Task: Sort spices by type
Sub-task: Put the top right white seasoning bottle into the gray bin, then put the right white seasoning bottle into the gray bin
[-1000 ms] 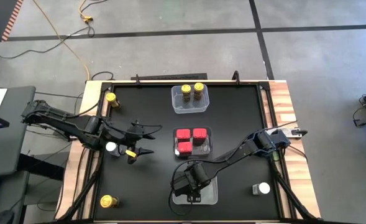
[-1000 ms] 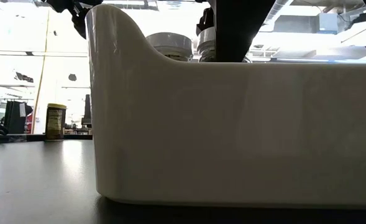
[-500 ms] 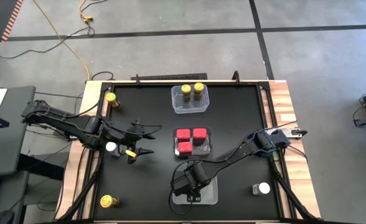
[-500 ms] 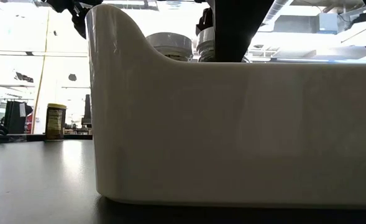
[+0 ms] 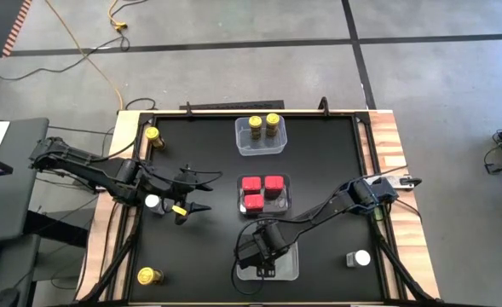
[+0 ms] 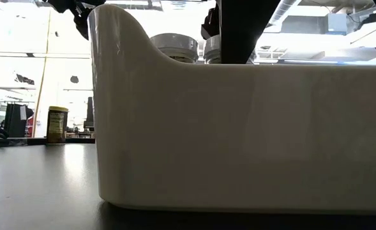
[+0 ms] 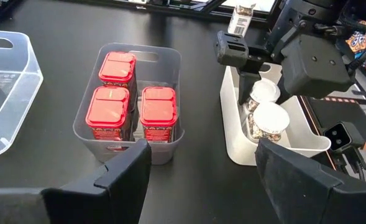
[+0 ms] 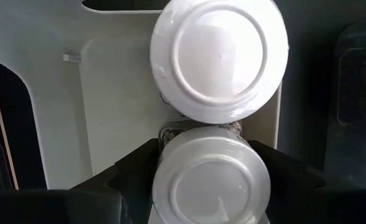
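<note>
Overhead layout, left to right. Two yellow-capped amber jars stand upright on the black surface [image 5: 319, 170]: one at the far left corner [image 5: 152, 135], one at the near left corner [image 5: 149, 275]. A white-capped jar [image 5: 152, 202] stands just beside the left hand [image 5: 191, 197], whose fingers are spread and hold nothing; it hovers left of centre. A clear tub at the far edge [image 5: 261, 136] holds two more yellow-capped jars, upright. The centre tub [image 7: 130, 99] holds three red boxy tins [image 7: 110, 112], long axes vertical, red lids up. The white tub at the near edge [image 7: 276, 134] holds two white-capped round jars [image 8: 220, 59], axes vertical, caps facing up, side by side and touching. The right hand [image 8: 210, 180] straddles the second of them, fingers [image 8: 133, 171] at either side of its cap; whether they press it cannot be told. One white-capped jar [image 5: 359, 257] stands upright on the surface near the right edge.
</note>
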You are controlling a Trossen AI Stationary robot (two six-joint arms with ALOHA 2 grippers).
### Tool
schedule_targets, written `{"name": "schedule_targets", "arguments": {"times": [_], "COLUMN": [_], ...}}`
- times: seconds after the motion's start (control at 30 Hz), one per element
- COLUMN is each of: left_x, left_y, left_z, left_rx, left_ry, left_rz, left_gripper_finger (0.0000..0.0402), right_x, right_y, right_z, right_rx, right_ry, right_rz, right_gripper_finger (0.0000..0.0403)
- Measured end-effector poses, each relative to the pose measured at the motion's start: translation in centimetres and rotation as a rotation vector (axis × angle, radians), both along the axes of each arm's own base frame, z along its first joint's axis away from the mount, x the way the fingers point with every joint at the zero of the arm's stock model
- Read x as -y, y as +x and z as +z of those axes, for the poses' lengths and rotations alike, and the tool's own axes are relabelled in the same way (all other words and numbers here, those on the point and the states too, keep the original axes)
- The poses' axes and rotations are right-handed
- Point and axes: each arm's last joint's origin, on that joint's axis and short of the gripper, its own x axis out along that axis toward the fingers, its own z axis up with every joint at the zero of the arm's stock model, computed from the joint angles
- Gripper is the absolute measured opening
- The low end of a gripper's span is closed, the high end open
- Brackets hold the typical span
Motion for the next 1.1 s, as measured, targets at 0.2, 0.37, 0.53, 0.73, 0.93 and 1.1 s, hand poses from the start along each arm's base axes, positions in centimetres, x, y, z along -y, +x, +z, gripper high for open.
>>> {"name": "schedule_targets", "arguments": {"times": [0.2,0.37,0.53,0.73,0.93,1.1], "left_x": [0.0,0.0,0.0,0.0,0.0,0.0], "left_y": [0.0,0.0,0.0,0.0,0.0,0.0], "left_z": [0.0,0.0,0.0,0.0,0.1,0.1], "left_rx": [0.000,0.000,0.000,0.000,0.011,0.009], "left_ry": [0.000,0.000,-0.002,-0.003,-0.009,-0.022], "left_rz": [0.000,0.000,0.001,0.001,0.003,0.009], "left_gripper_finger": [0.0277,0.0277,0.0277,0.0277,0.0277,0.0277], "right_x": [0.0,0.0,0.1,0.3,-0.3,-0.8], "right_y": [0.0,-0.1,-0.3,-0.7,-1.0,-1.6], "right_z": [0.0,0.2,1.2,3.2,5.6,7.0], "right_rx": [-0.001,-0.004,-0.013,-0.032,0.025,0.064], "right_ry": [0.000,-0.001,-0.005,-0.015,0.017,0.051], "right_rz": [-0.003,-0.003,-0.003,-0.002,-0.006,-0.055], "right_gripper_finger": [0.0267,0.0266,0.0266,0.0266,0.0266,0.0266]}}
